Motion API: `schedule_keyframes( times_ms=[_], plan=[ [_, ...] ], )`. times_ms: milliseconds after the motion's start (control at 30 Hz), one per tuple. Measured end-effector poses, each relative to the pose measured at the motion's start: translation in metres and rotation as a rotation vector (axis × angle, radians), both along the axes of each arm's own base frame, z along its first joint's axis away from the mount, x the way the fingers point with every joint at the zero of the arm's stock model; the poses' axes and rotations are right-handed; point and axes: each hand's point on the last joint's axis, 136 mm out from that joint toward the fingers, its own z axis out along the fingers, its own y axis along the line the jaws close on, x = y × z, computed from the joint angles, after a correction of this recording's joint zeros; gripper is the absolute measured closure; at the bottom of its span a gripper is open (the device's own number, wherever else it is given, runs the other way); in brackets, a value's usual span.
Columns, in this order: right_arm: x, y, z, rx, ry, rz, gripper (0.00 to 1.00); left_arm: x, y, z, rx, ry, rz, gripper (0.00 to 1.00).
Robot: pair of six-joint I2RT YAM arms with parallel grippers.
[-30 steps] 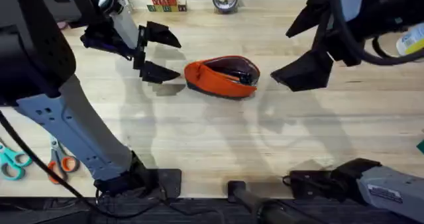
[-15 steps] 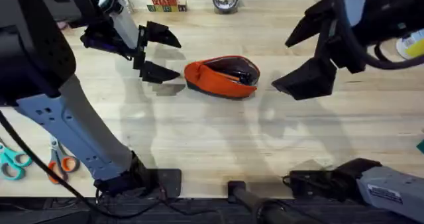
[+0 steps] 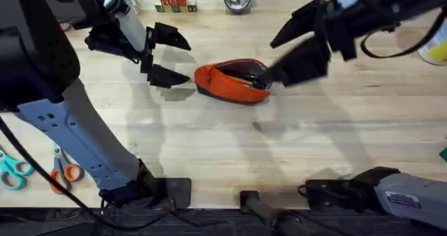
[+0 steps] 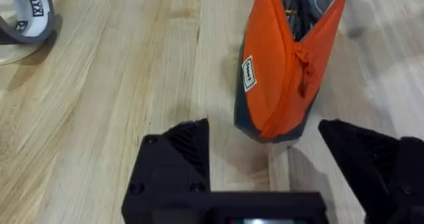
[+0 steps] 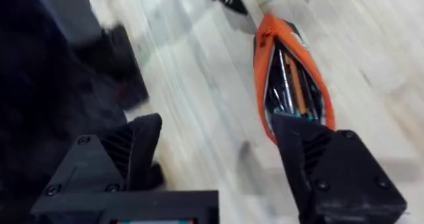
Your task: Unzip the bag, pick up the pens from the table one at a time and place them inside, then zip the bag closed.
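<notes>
Lying unzipped near the surface's (image 3: 209, 152) far-middle with pens (image 5: 286, 85) inside, the soft, light bag (image 3: 232, 81) likely needs pinching at its zipper tab, both jaws gaping wide beside it.

Even, bright indoor light with soft shadows; motion blur on the right arm.

The worktop (image 3: 209, 138) is lit evenly from above, and broad, soft-edged grey shadows of both arms spread across its pale planks in the overhead view. The right end effector (image 3: 297, 44) is smeared by motion blur there, while the left end effector (image 3: 167, 56) reads crisp with a darker shadow just beneath it. The right wrist view is streaked and soft throughout, the bag (image 5: 291, 85) only roughly defined. The left wrist view is sharp on the bag's orange fabric, and its own fingers (image 4: 175, 164) sit dark and slightly out of focus.
</notes>
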Motion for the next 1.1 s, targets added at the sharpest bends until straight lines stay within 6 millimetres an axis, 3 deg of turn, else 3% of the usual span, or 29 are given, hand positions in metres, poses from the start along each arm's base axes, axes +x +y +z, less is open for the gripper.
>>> schedule_keyframes(
  times_ms=[367,700,1100],
  plan=[
    [0.015,0.000,-0.015,-0.063,0.300,-0.455,0.004,0.000,0.000,0.000,0.000,-0.001,0.000,0.008],
    [0.006,0.022,-0.025,-0.133,0.347,-0.684,0.003,0.000,0.000,0.000,0.000,0.000,0.000,0.008],
    [0.000,0.031,-0.034,-0.133,0.448,-0.891,0.003,0.000,0.000,0.000,0.000,0.000,0.000,0.007]
  ],
)
